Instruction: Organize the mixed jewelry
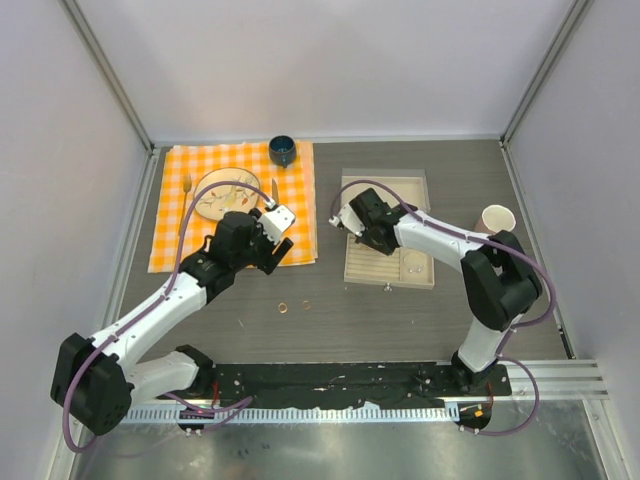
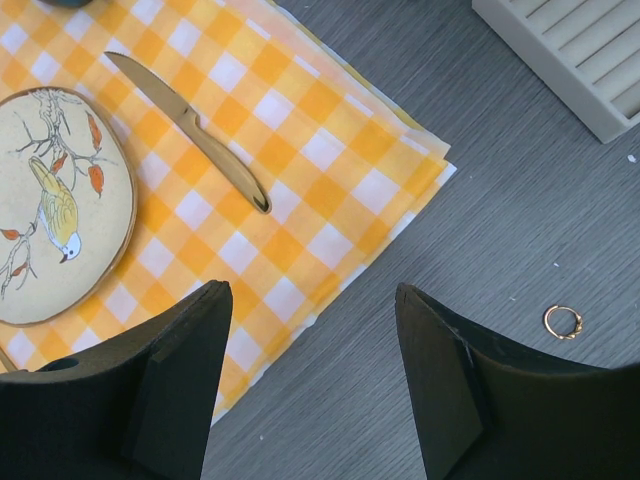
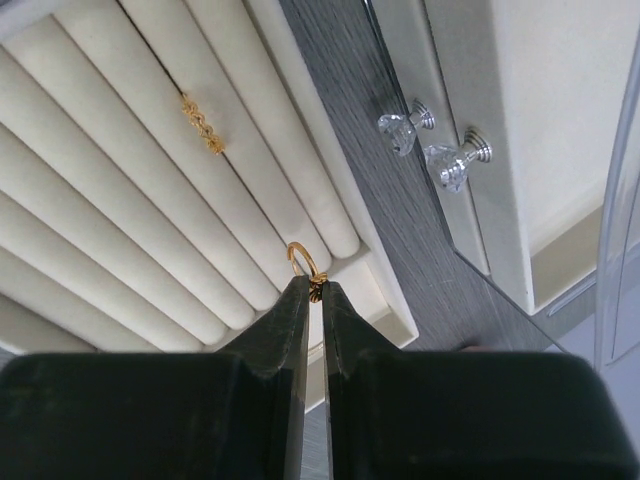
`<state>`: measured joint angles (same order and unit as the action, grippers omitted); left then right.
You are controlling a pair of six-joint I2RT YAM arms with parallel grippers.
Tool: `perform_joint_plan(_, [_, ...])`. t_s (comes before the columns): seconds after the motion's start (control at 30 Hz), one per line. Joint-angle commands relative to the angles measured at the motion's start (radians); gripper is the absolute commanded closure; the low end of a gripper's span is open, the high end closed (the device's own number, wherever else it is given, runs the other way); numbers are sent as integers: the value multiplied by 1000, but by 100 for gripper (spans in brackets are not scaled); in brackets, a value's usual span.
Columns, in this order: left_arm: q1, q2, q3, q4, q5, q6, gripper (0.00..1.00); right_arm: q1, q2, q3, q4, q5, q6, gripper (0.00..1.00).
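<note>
A loose ring (image 2: 562, 321) lies on the table (image 2: 480, 200); left gripper (image 2: 312, 295) hangs open over the cloth (image 2: 300, 130) edge; right gripper (image 3: 313, 285) pinches a gold ring (image 3: 303, 258) above the tray (image 3: 120, 200); a gold piece (image 3: 203, 125), perhaps chain, sits in a groove.
</note>
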<state>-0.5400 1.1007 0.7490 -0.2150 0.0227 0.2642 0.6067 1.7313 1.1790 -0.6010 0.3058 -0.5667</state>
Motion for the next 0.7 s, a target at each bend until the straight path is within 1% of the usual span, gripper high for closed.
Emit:
perform_joint_plan(0.0, [8,1,-5,39,11,-11,29,8,11,2,56,27,-22,99])
perform_joint_plan(0.67, [17,-7,-13,42,16,-13,29,36,22,-61,119,62,-84,99])
